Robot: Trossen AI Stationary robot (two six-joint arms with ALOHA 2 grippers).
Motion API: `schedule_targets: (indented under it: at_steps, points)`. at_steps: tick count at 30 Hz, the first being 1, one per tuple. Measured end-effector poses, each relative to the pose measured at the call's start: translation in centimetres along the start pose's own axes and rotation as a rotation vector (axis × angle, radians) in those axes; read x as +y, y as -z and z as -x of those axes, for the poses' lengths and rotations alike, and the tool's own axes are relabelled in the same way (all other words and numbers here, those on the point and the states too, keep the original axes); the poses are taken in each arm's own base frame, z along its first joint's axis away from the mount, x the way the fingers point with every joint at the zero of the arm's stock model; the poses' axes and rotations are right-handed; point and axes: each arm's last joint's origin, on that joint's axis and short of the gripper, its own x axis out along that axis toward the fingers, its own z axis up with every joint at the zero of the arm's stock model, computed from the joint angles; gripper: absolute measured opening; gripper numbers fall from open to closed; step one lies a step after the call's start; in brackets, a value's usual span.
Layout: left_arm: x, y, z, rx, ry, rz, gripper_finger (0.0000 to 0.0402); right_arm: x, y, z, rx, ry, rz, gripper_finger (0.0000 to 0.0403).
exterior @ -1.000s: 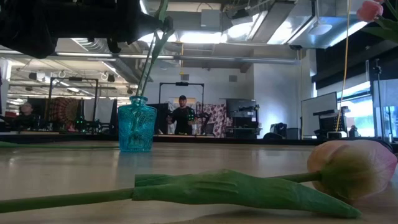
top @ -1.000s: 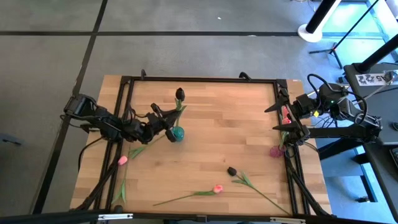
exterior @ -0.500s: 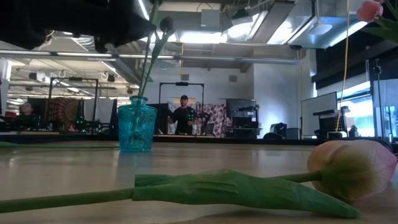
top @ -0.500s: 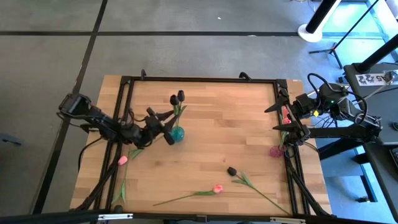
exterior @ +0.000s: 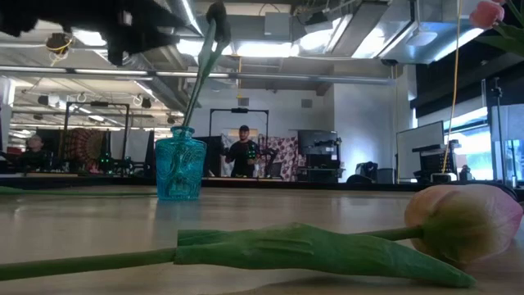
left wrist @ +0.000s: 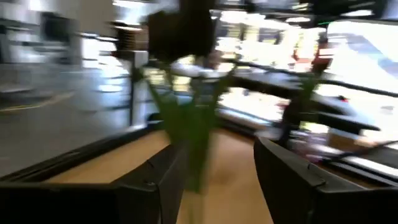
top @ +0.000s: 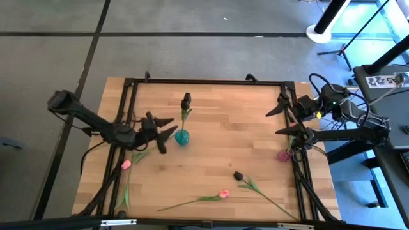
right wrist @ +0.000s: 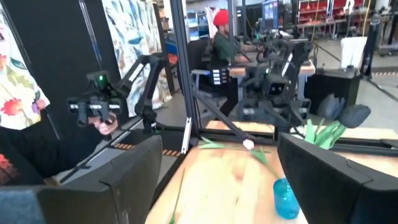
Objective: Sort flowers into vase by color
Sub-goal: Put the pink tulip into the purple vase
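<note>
- Left gripper (top: pixel 167 133) sits just beside the teal vase (top: pixel 183 137), on its left-arm side, with its fingers spread apart and nothing between them.
- The black tulips (top: pixel 186 100) stand in that vase, stems leaning toward the far edge of the wooden table (top: pixel 217 128), heads well clear of the left gripper's fingertips.
- From table height the teal vase (exterior: pixel 180 168) stands upright, and a green stem rises out of it on a slant to a dark head (exterior: pixel 217 12) near the ceiling lights.
- The left wrist camera is heavily blurred: green stems and leaves (left wrist: pixel 193 134) show between its two dark fingers (left wrist: pixel 155 180), apart from both, with a dark head above.
- Right gripper (top: pixel 285 117) hangs at the table's right edge, fingers wide apart, empty, well away from the teal vase.
- Right beside it at that edge stands a pinkish vase (top: pixel 284 154), with a pink tulip (top: pixel 293 117) in it.
- Still lying on the table: a pink tulip (top: pixel 126 164) near the left edge, close to the left arm, its stem running toward the near edge.
- Another pink tulip (top: pixel 223 193) lies near the front edge, stem stretched out to the left.
- A black tulip (top: pixel 238 175) lies just beyond it, stem running toward the front right corner.
- Both of those are well apart from either gripper.
- In the low view, that front pink tulip (exterior: pixel 463 221) fills the foreground, lying flat.
</note>
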Motion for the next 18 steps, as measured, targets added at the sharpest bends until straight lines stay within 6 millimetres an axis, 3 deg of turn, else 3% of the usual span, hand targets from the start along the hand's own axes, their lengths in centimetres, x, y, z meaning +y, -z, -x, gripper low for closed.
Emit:
schedule_targets:
  at_steps: [5, 9, 13, 18]
  points:
    - [-1.0, -1.7, 2.0, -0.009, 0.418, 0.077, 0.0181, -0.1, -0.4, -0.2, -0.04, -0.013, 0.024, 0.0319]
    - [-2.7, -1.8, 3.2, -0.019, 0.69, 0.114, 0.0181, 0.2, -0.9, 0.1, -0.082, -0.017, 0.049, 0.0319]
    - [-5.0, -0.5, 3.5, -0.034, 0.775, 0.072, 0.0181, 0.3, -1.4, 0.3, -0.129, -0.022, 0.069, 0.0319]
    - [-9.9, 0.9, 2.2, 0.044, 0.764, -0.021, 0.0181, 0.5, -1.6, 0.6, -0.152, -0.028, 0.047, 0.0319]
